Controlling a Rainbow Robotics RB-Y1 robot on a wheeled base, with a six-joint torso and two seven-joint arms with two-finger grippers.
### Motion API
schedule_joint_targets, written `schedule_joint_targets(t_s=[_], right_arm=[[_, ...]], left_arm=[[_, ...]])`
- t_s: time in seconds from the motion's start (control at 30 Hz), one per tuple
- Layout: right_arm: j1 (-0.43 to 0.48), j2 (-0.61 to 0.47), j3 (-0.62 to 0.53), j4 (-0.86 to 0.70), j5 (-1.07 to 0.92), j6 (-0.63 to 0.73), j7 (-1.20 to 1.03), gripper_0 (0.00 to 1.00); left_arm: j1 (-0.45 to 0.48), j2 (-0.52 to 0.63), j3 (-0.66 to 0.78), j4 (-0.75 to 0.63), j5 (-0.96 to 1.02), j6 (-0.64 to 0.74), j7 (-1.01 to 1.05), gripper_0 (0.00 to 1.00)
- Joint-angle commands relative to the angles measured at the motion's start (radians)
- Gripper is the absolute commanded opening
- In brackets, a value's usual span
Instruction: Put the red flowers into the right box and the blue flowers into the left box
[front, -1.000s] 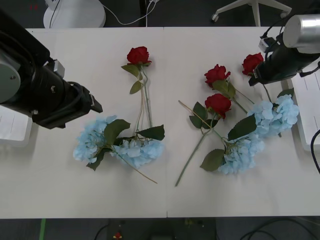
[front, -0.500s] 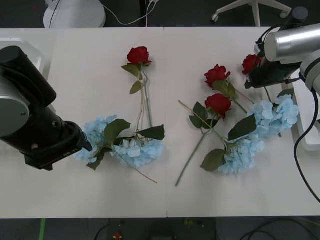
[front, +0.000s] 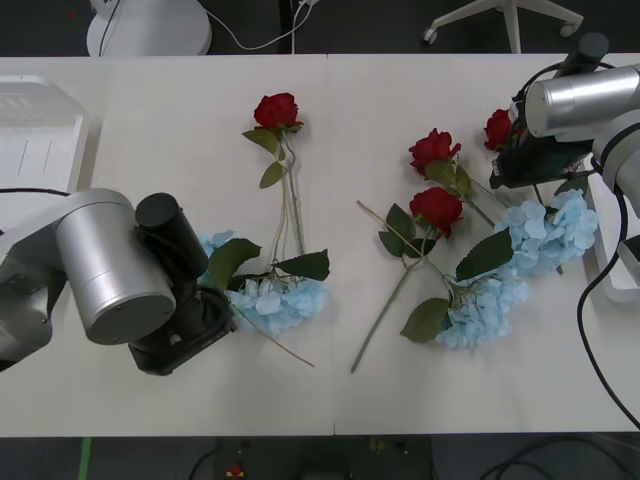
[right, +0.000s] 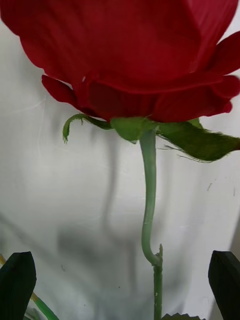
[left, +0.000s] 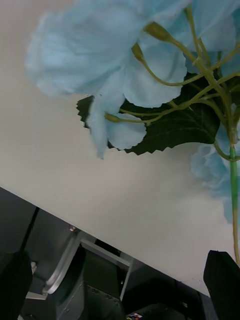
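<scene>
Nearest, the left gripper (left: 120, 290) hangs low over the desk (front: 150, 400) at about eight o'clock, its two black fingers (left: 224, 280) spread apart and released, with one pale-blue cluster just ahead of them. Four red flowers (front: 436, 208) lie on the desk: one alone at twelve o'clock, two close together right of centre, and one at two o'clock by the right arm. Blue flowers (front: 285, 300) number about four clusters: two at seven o'clock beside the left arm, partly covered by it, and two at four o'clock. The right gripper (right: 120, 285) sits at two o'clock, released, its fingers standing either side of that rose's stem without touching it. Farther back, the left box (front: 40, 130) rests at ten o'clock, and the right box (front: 612, 200) shows at the three o'clock edge.
</scene>
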Motion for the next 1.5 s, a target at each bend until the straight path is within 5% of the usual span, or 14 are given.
schedule_joint_targets(t_s=[0.03,0.33,0.47,0.87,1.03,1.13,1.2,1.33,1.5], right_arm=[[-0.052,0.032,-0.029,0.008,0.025,-0.006,-0.036,1.0],[-0.052,0.046,-0.029,0.008,0.04,-0.018,-0.044,1.0],[-0.052,0.052,-0.029,0.025,0.051,-0.034,-0.044,0.92],[-0.052,0.058,-0.035,0.057,0.059,-0.068,-0.045,0.92],[-0.052,0.058,-0.043,0.076,0.062,-0.091,-0.047,0.7],[-0.052,0.058,-0.049,0.09,0.059,-0.103,-0.047,0.66],[-0.052,0.058,-0.053,0.1,0.059,-0.114,-0.047,0.52],[-0.052,0.058,-0.058,0.1,0.054,-0.114,-0.05,0.0],[-0.052,0.058,-0.064,0.102,0.051,-0.109,-0.053,0.0]], left_arm=[[-0.107,-0.116,-0.04,0.098,-0.048,-0.037,0.023,1.0],[-0.119,-0.184,-0.043,0.224,-0.093,-0.133,-0.04,1.0],[-0.125,-0.179,-0.053,0.225,-0.09,-0.11,-0.04,1.0],[-0.136,-0.141,-0.136,0.224,-0.09,-0.093,-0.028,1.0],[-0.136,-0.132,-0.159,0.224,-0.093,-0.093,-0.026,1.0],[-0.136,-0.127,-0.167,0.224,-0.094,-0.093,-0.023,0.49],[-0.134,-0.124,-0.17,0.224,-0.093,-0.093,-0.021,0.02],[-0.134,-0.121,-0.173,0.225,-0.091,-0.093,-0.021,0.0],[-0.133,-0.121,-0.173,0.224,-0.091,-0.093,-0.023,0.0]])
